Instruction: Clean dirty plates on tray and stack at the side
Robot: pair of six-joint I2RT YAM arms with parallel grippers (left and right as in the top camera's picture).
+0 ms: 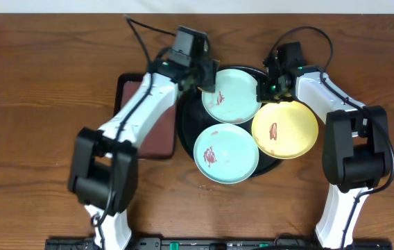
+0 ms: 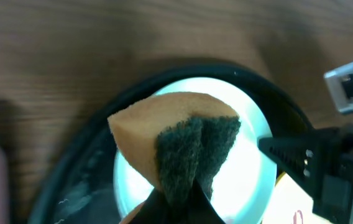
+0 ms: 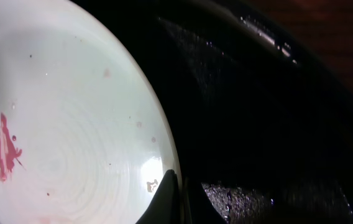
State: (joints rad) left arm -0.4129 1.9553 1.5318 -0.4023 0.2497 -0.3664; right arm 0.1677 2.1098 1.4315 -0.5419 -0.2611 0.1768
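Note:
Three plates lie on the round black tray [image 1: 185, 128]: a far mint-blue plate [image 1: 233, 97], a near mint-blue plate [image 1: 226, 154] and a yellow plate [image 1: 285, 130], each with reddish smears. My left gripper [image 1: 207, 80] is shut on a tan sponge with a dark green scrub face [image 2: 170, 134] and holds it over the far plate's left part [image 2: 242, 180]. My right gripper [image 1: 266, 87] is shut on that plate's right rim [image 3: 71, 124], with one finger on each side of the rim [image 3: 176, 193]. The tray floor [image 3: 257, 124] shows wet specks.
A rectangular maroon tray [image 1: 161, 139] lies left of the black tray, partly under my left arm. The yellow plate overhangs the black tray's right rim. Brown wooden tabletop [image 1: 37, 83] surrounds everything. My right gripper's finger shows in the left wrist view [image 2: 301, 155].

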